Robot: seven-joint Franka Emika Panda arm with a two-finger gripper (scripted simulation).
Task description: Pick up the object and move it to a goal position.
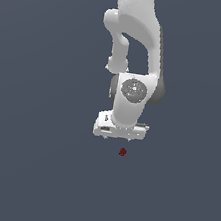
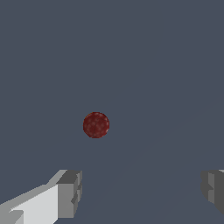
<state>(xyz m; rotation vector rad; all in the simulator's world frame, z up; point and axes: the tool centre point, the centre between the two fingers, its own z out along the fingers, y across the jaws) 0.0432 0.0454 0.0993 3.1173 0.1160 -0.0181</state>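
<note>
White arm (image 1: 137,36) reaching straight down, wrist vertical, claw (image 2: 140,192) spread wide, gripping nothing

Bare grey ground lies all around the red object (image 2: 96,125); nothing blocks the spread-fingered end effector (image 2: 142,192).

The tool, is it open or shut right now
Open. In the wrist view the tool has its two fingers spread wide with bare floor between them, and the red ball lies apart, ungripped.
</note>
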